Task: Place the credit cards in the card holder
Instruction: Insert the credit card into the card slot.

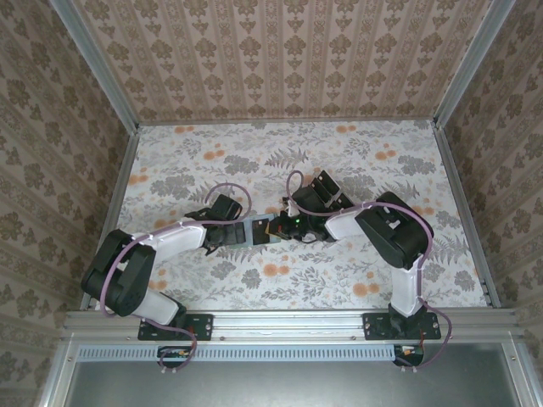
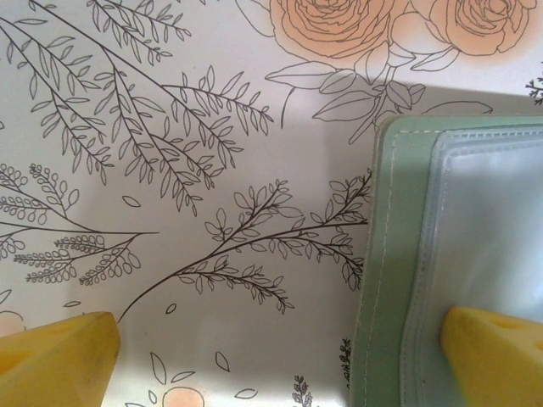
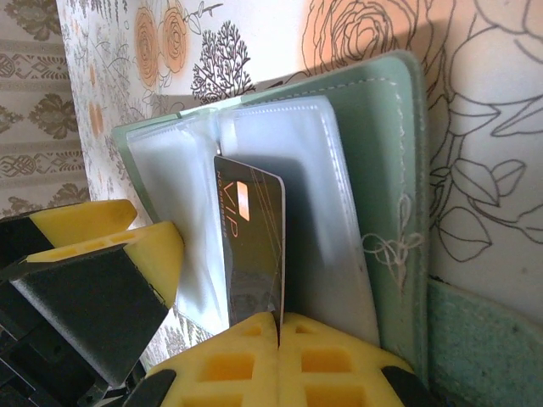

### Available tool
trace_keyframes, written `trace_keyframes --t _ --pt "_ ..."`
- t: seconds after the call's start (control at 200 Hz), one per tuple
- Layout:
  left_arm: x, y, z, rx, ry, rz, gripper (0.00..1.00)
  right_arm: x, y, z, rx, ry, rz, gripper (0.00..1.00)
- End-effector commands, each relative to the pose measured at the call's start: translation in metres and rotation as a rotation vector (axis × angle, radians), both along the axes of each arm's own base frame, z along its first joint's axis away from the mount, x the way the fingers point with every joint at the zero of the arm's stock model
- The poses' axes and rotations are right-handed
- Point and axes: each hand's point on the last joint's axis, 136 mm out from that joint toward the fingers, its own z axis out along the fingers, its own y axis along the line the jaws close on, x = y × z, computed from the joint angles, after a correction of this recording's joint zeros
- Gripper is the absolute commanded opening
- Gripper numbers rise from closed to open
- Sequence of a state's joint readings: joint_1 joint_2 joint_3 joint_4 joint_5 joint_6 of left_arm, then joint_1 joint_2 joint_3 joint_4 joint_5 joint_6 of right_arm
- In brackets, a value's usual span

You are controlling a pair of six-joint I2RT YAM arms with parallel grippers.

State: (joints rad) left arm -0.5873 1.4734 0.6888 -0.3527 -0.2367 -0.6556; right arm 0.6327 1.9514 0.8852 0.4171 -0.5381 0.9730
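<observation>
The sage-green card holder (image 3: 386, 161) lies open on the floral table, its clear sleeves facing up. My right gripper (image 3: 278, 324) is shut on one black-brown credit card (image 3: 254, 246) marked VIP, held nearly flat over the sleeves near the fold. I cannot tell whether its far end is inside a pocket. My left gripper (image 2: 280, 360) is open and straddles the card holder's (image 2: 394, 254) edge. One yellow fingertip (image 2: 496, 352) rests on the clear inner sleeve, the other (image 2: 55, 356) on the table. From above, both grippers meet at the card holder (image 1: 257, 230) mid-table.
Patterned walls with metal rails close in the table on three sides. The floral tablecloth (image 1: 356, 161) stretches behind and to both sides of the arms. The left gripper's yellow and black finger (image 3: 136, 254) crowds the right wrist view's left side.
</observation>
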Motion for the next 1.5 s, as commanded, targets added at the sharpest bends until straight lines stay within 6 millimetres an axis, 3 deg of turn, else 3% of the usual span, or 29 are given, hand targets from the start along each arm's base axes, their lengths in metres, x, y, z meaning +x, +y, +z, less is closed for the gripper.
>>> trace_keyframes --t 0.0,0.43,0.765,1.2,1.495 --pt "-0.021 0.023 -0.019 0.102 0.098 0.019 1.0 -0.015 -0.019 -0.029 -0.102 0.102 -0.035 0.0" --pt "-0.02 0.022 -0.02 0.102 0.099 0.019 1.0 -0.005 0.0 -0.027 -0.067 0.099 0.032 0.0" --pt "-0.021 0.022 -0.02 0.101 0.099 0.019 1.0 -0.003 0.005 -0.028 -0.064 0.104 0.046 0.0" --pt "-0.021 0.022 -0.021 0.104 0.101 0.017 1.0 -0.004 -0.004 -0.033 -0.082 0.117 0.01 0.0" --pt "-0.021 0.022 -0.019 0.101 0.1 0.015 1.0 0.011 -0.006 -0.031 -0.095 0.085 0.029 0.0"
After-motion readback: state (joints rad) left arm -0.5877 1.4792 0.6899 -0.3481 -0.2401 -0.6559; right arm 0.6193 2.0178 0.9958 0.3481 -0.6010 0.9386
